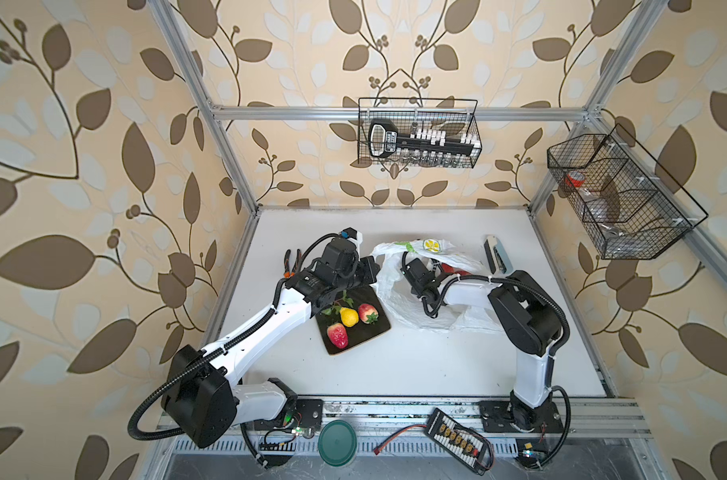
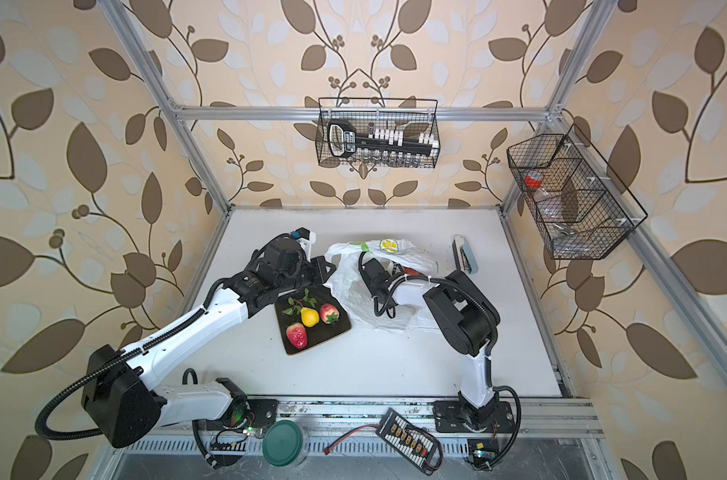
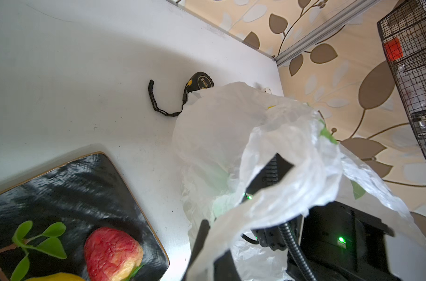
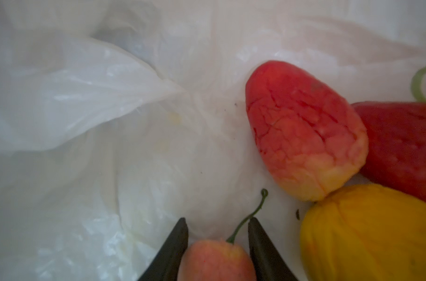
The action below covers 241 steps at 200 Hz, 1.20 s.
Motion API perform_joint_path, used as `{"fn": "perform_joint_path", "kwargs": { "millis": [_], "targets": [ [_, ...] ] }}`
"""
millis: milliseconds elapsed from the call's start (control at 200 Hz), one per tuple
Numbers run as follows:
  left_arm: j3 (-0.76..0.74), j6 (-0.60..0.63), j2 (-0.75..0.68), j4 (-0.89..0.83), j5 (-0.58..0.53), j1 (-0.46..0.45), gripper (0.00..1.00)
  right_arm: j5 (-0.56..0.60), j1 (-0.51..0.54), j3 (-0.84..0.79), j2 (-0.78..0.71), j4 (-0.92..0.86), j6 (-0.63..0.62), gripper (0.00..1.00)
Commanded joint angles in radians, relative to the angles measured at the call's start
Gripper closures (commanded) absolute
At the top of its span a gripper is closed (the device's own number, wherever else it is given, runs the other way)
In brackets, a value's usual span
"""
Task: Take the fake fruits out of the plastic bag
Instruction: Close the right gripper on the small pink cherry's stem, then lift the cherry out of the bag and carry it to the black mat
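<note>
The plastic bag (image 1: 395,299) lies crumpled at mid-table, white with a lemon print. My left gripper (image 3: 207,243) is shut on one bag handle and holds it raised at the bag's left edge. My right gripper (image 4: 217,220) is inside the bag, its two dark fingers closed against the sides of a small pink peach (image 4: 214,260) with a green stem. Beside it in the bag lie a red strawberry (image 4: 302,131), a darker red fruit (image 4: 402,146) and a yellow fruit (image 4: 367,233). Two strawberries (image 1: 337,336) and a yellow fruit (image 1: 349,316) sit on a black plate (image 1: 355,344).
Pliers (image 1: 292,262) lie behind the left arm. A tape measure (image 3: 201,81) sits behind the bag, and a stapler-like tool (image 1: 497,254) lies to the bag's right. Wire baskets (image 1: 420,133) hang on the back and right walls. A green lid (image 1: 337,442) rests at the front rail.
</note>
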Motion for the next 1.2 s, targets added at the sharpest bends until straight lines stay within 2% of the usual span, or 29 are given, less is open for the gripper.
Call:
{"fn": "perform_joint_path", "kwargs": {
  "millis": [0, 200, 665, 1000, 1200],
  "targets": [
    [-0.008, -0.007, -0.028, 0.044, 0.01, -0.007, 1.0, -0.036, 0.007, -0.073, -0.096, 0.031, -0.034, 0.62],
    [-0.009, -0.011, -0.024, 0.051, 0.005, -0.007, 1.0, -0.096, 0.051, -0.183, -0.25, 0.065, -0.087, 0.63],
    [-0.021, -0.023, -0.024, 0.064, -0.013, -0.007, 1.0, -0.157, 0.252, -0.359, -0.625, 0.031, -0.227, 0.65],
    [-0.031, -0.043, -0.013, 0.081, -0.022, -0.007, 1.0, -0.102, 0.446, -0.414, -0.893, -0.022, -0.333, 0.65],
    [-0.029, -0.046, -0.005, 0.086, -0.025, -0.007, 1.0, -0.074, 0.586, -0.381, -0.96, -0.057, -0.4, 0.65]
  ]
}}
